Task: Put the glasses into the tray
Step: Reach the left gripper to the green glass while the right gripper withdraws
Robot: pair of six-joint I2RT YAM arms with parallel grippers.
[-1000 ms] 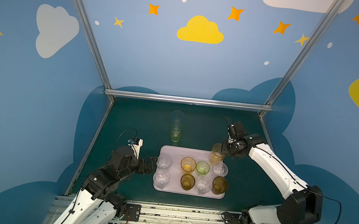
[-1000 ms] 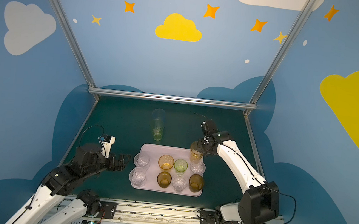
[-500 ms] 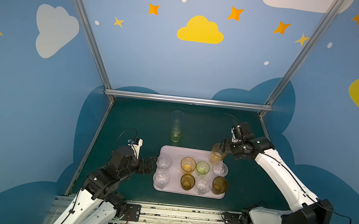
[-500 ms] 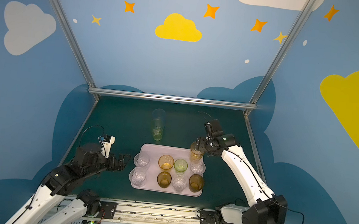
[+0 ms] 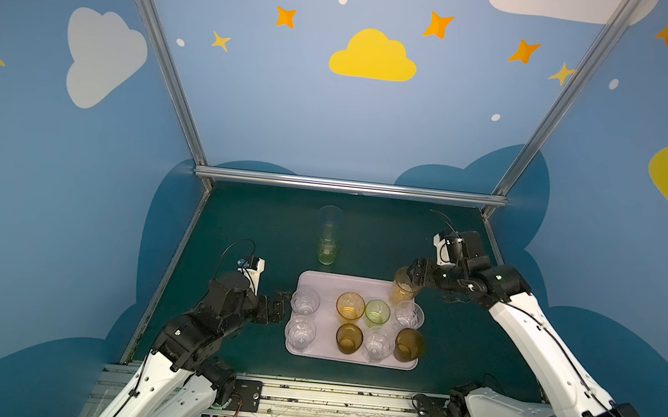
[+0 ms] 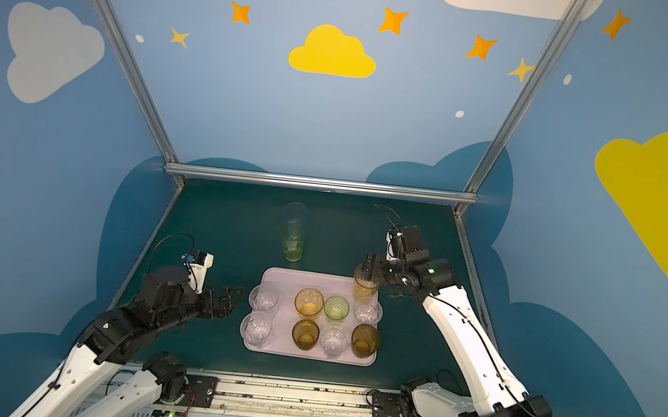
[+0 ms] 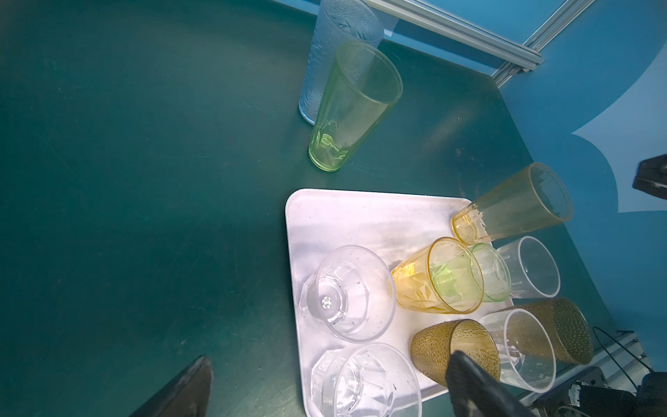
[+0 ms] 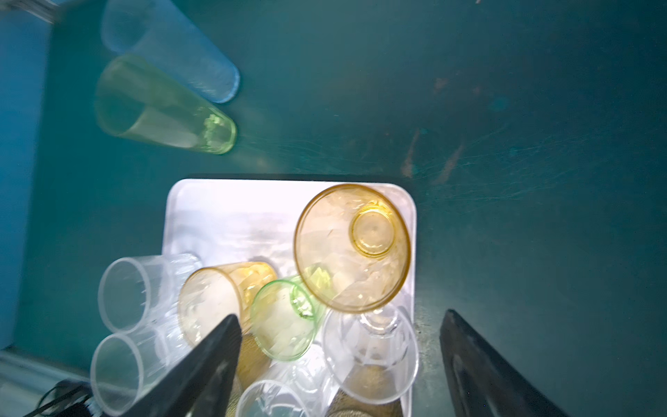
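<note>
Tray (image 5: pixel 329 284) lies flat on the green bench (image 5: pixel 256 218), front middle. Eight short glasses (image 5: pixel 350 306) stand in it in two rows: clear, amber, green and brown. The tall amber glass (image 5: pixel 402 288) stands upright in the tray's far right corner.

Right gripper (image 5: pixel 413 272): in both top views it sits close to the rim of the tall amber glass, and contact cannot be judged from there. The right wrist view settles it. The right gripper (image 8: pixel 341 317) has its fingers spread wider than the tall amber glass (image 8: pixel 352 249), neither one touching it, and holds nothing. That view also looks straight down the glass to its base, which rests inside the tray (image 8: pixel 223 216) corner.

Left gripper (image 5: pixel 279 305): just beside the tray's left edge, by the two clear glasses, fingers spread wide and empty. The left wrist view shows one fingertip (image 7: pixel 469 375) in front of a brown glass (image 7: pixel 444 343). The dimpled wall of that glass is not resolved in the top views.

Off the tray: tall green glass (image 5: pixel 327 252) and tall pale blue glass (image 5: pixel 329 216), upright on the bench behind the tray. The top views line them up, blue behind green. The right wrist view, blurred, shows the tall green glass (image 8: pixel 162 115) and the tall pale blue glass (image 8: pixel 173 50) side by side. Whether they touch cannot be told.
</note>
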